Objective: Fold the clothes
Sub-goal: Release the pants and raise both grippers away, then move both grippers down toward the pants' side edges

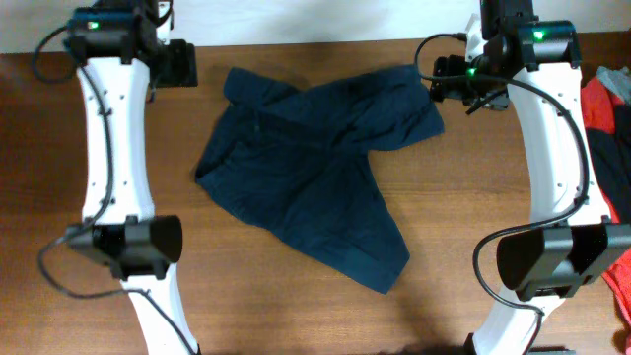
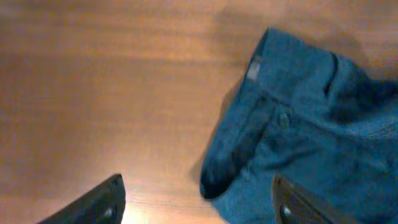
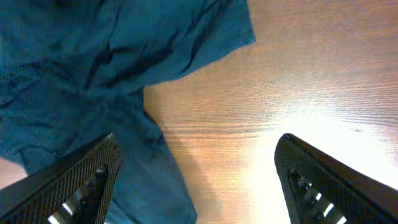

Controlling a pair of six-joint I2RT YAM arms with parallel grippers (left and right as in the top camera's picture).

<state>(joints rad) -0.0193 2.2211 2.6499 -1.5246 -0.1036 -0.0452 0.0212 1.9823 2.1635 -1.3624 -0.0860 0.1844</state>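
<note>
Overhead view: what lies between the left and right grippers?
The navy garment, its top edge ending near the right gripper; a bare strip of table separates it from the left gripper. Seen in the overhead view.

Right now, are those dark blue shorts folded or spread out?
Spread out, not folded: the navy shorts lie rumpled on the wooden table, their two legs splayed apart.

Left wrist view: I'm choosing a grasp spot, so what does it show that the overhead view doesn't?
Only left wrist: a button and a grey label on the waistband. Only overhead: the whole outline of the navy shorts and a red garment at the right edge. Both: the shorts lying on the wooden table.
</note>
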